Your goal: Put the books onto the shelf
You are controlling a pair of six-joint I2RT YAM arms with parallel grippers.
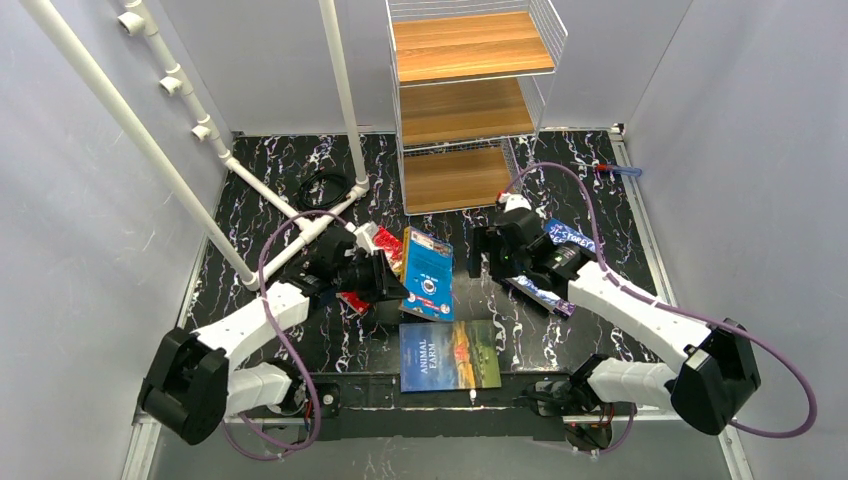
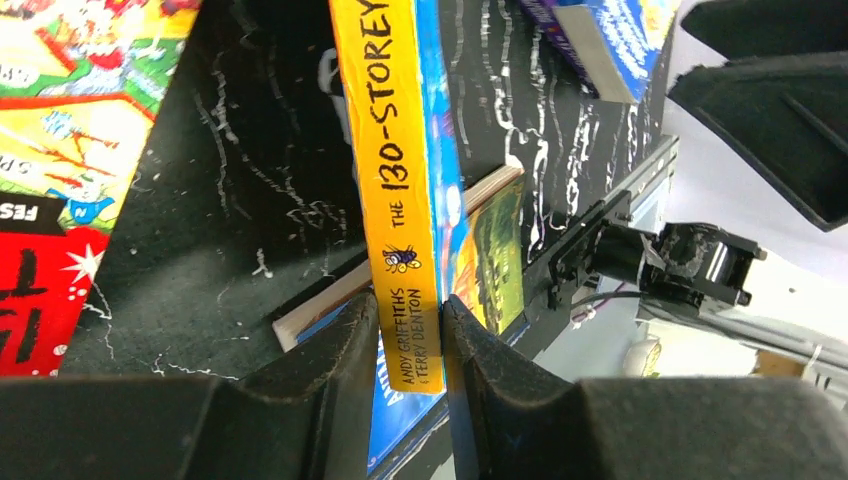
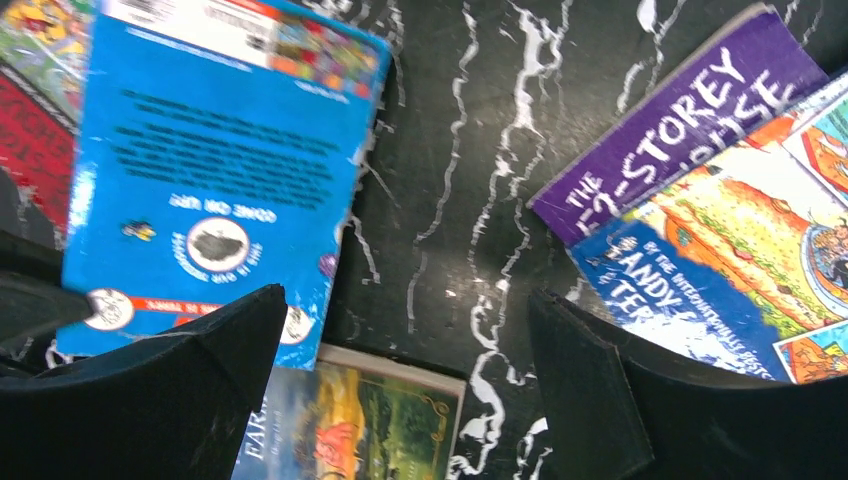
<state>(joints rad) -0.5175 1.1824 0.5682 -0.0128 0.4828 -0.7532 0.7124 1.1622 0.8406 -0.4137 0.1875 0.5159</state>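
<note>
My left gripper (image 2: 410, 308) is shut on the yellow spine of the blue cartoon book (image 2: 398, 180), which stands tilted on edge above the table (image 1: 428, 272). A red book (image 1: 385, 248) lies under the left arm and shows in the wrist view (image 2: 50, 200). "Animal Farm" (image 1: 450, 355) lies flat near the front edge, just below the held book. The purple book (image 3: 690, 130) lies flat to the right, partly under my right arm (image 1: 565, 238). My right gripper (image 3: 405, 380) hovers open over bare table, nothing between its fingers. The shelf (image 1: 470, 100) stands at the back.
A white pipe frame (image 1: 250, 190) slants across the back left, with a coiled black cable (image 1: 322, 185) at its foot. Grey walls close both sides. A small red and blue object (image 1: 615, 171) lies at the back right corner.
</note>
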